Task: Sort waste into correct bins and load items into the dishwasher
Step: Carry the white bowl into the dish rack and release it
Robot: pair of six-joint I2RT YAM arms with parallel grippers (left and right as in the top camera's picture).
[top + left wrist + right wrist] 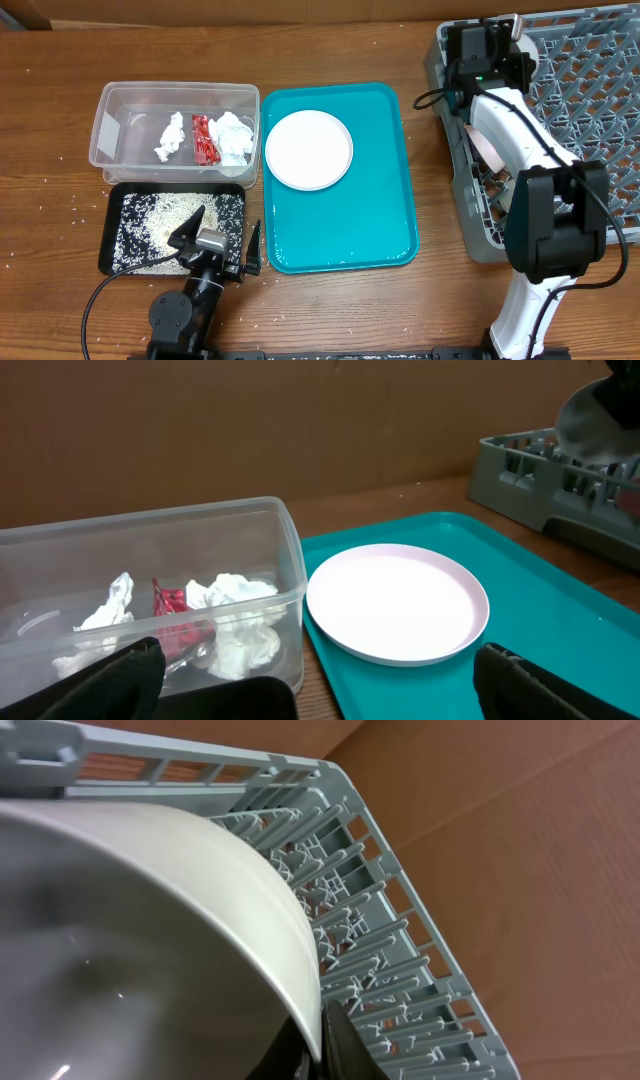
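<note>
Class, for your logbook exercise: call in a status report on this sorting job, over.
Left gripper jaws open, over black tray. Right gripper jaws shut on white bowl, above rack. Plate on teal tray, unobstructed.

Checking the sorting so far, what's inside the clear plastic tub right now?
The clear tub holds a small tissue wad, a crumpled red wrapper and a larger tissue wad, side by side. Anything beneath them is covered and cannot be seen.
</note>
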